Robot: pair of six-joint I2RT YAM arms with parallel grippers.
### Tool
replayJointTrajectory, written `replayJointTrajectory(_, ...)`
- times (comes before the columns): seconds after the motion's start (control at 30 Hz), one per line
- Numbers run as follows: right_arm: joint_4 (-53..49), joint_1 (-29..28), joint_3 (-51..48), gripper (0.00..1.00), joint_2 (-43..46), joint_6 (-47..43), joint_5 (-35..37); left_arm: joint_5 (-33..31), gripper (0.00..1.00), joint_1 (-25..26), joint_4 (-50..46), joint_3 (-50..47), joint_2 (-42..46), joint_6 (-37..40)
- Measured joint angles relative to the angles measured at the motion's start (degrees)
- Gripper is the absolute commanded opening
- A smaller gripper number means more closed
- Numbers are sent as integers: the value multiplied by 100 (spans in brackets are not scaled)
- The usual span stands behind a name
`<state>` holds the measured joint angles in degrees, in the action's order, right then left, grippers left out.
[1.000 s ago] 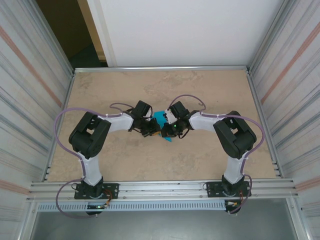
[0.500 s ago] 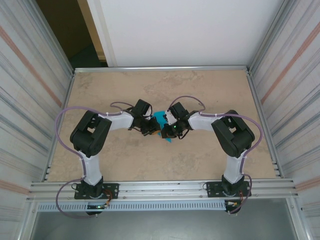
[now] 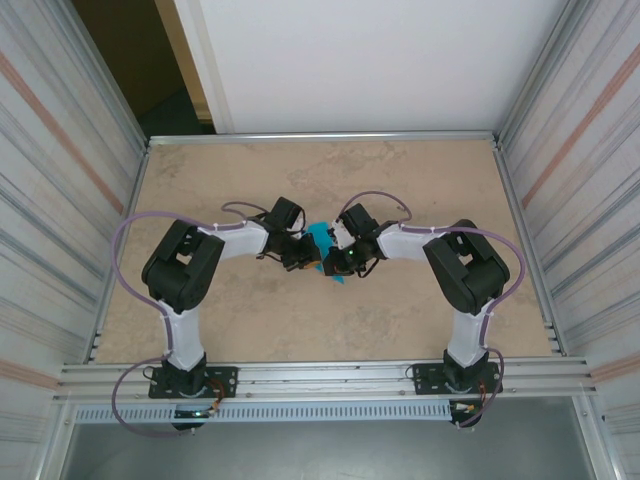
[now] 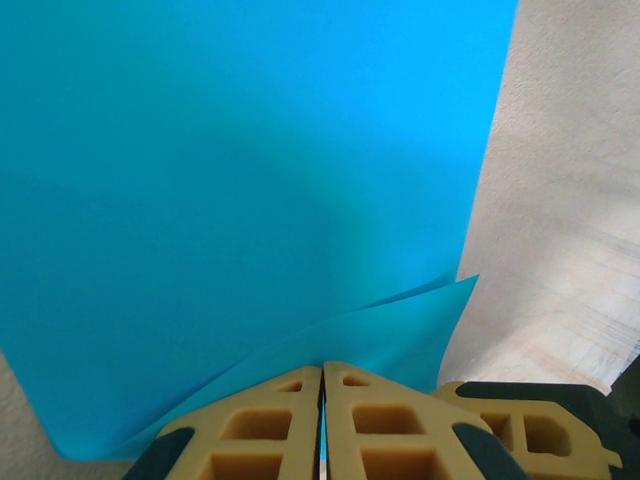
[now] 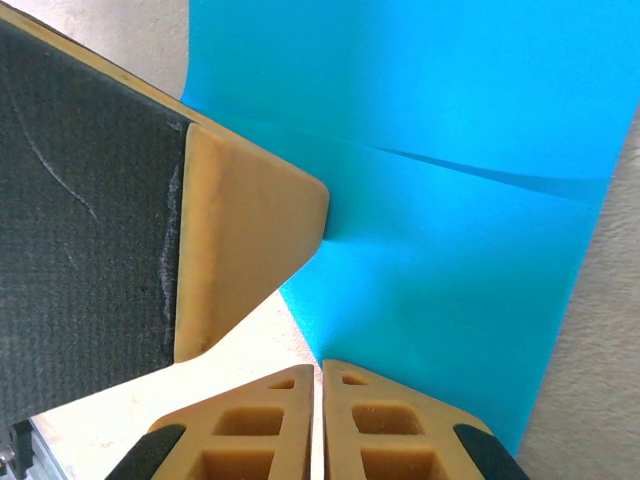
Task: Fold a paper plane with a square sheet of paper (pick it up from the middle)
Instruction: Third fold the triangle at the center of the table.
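Note:
The square sheet of paper (image 3: pixel 320 238) is teal-blue and sits bent between the two grippers at the middle of the table. My left gripper (image 3: pixel 299 260) is shut on it. In the left wrist view the sheet (image 4: pixel 250 180) rises in two layers, and a thin blue strip runs into the seam of that gripper (image 4: pixel 322 372). My right gripper (image 3: pixel 329 264) is shut too. In the right wrist view an edge of the paper (image 5: pixel 450 250) meets the seam of its closed tips (image 5: pixel 322 365). One tan finger of the left gripper (image 5: pixel 240 220) touches the sheet there.
The beige table (image 3: pixel 250 320) is ringed by a metal frame (image 3: pixel 320 375) and corrugated side walls (image 3: pixel 60 200). A white panel (image 3: pixel 360 60) stands behind. Both arm bases (image 3: pixel 185 378) sit at the near edge, and the arms bend inward to the middle.
Both elbows have drifted slightly. The two grippers stay shut together on the paper at the table's middle.

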<state>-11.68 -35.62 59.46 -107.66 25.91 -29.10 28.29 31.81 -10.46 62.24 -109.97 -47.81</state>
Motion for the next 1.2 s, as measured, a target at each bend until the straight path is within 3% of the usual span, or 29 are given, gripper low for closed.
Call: replayJointTrajectory(1.2, -463, 125, 0, 13, 210, -400, 35, -87, 8, -11, -516, 372, -184, 407)
